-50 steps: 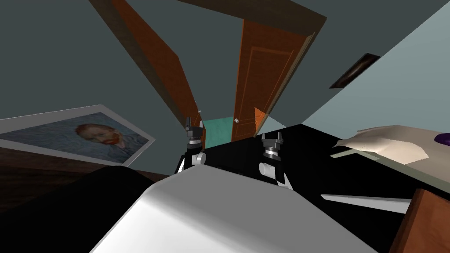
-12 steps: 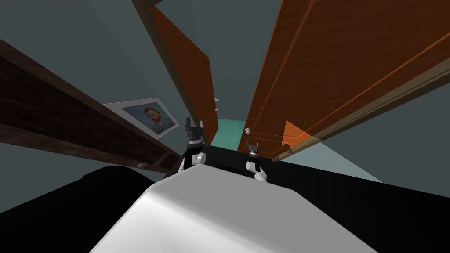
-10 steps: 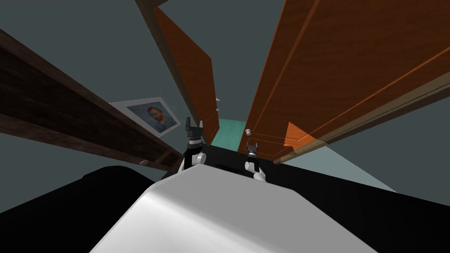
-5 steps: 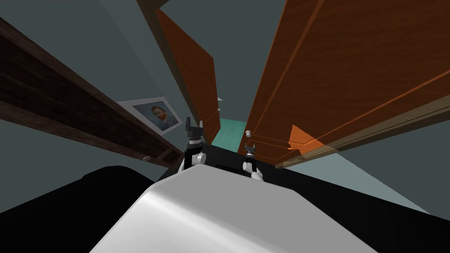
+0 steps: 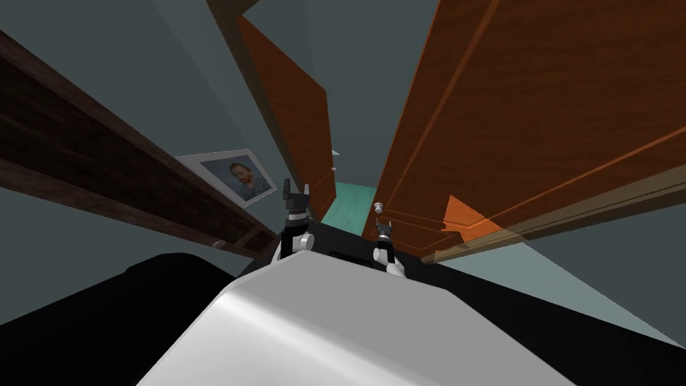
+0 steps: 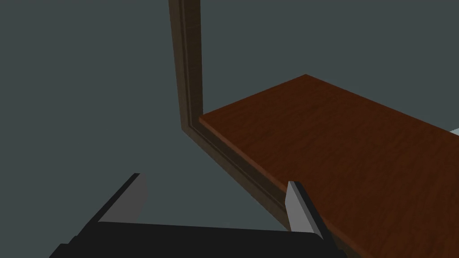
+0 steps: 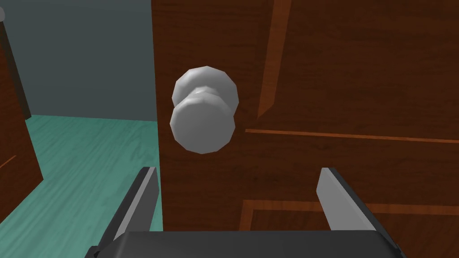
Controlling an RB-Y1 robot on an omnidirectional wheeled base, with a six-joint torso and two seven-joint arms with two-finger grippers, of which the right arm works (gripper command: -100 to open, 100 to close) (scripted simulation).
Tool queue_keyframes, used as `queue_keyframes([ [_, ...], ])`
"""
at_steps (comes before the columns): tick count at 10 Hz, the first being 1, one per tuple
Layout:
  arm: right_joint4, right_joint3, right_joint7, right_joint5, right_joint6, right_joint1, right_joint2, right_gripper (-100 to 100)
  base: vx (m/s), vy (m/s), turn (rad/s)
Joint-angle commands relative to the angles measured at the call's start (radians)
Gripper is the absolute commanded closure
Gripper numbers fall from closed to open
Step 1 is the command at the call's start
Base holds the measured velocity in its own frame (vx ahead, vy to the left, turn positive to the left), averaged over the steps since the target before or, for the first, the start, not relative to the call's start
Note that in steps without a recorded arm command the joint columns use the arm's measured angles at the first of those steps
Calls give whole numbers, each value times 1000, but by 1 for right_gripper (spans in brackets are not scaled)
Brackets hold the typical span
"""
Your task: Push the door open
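Right gripper (image 5: 383, 226) sits just right of centre in the head view, low against the brown door (image 5: 536, 120) that fans across the whole upper right. Its fingers are spread wide, with nothing between them. From my right wrist, the round grey knob (image 7: 204, 109) is dead ahead, just beyond the fingertips and close to the door's free edge. That edge lines up with one finger (image 7: 145, 188). Past it lie teal floor (image 7: 89, 156) and grey wall. Am I touching the panel? Can't tell. Left gripper (image 5: 296, 189) is raised just left of centre, also open and empty, beside a second brown door leaf (image 5: 301, 114) and its dark frame (image 6: 188, 67). A framed portrait (image 5: 238, 175) hangs further left.
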Motion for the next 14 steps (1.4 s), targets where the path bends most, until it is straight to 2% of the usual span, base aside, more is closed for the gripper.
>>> queue_keyframes([
  [1,9,-2,-3,-2,-4,-4,-15,-100,179,-17,32],
  [2,10,-4,-5,-3,-5,-4,-18,-100,176,-17,21],
  [4,12,-6,-7,-5,-7,-3,-11,-100,202,-10,28],
  [6,15,-9,-10,-6,-9,-3,16,-100,183,-11,6],
  [7,5,-8,-8,-6,-3,3,5,-100,75,-17,13],
  [8,5,-8,-8,-6,-3,3,5,100,-12,4,-10],
  [13,5,-8,-8,-6,-3,3,5,100,-15,3,-1],
  [14,2,-11,-8,-11,-1,4,-25,-100,-105,69,-44],
])
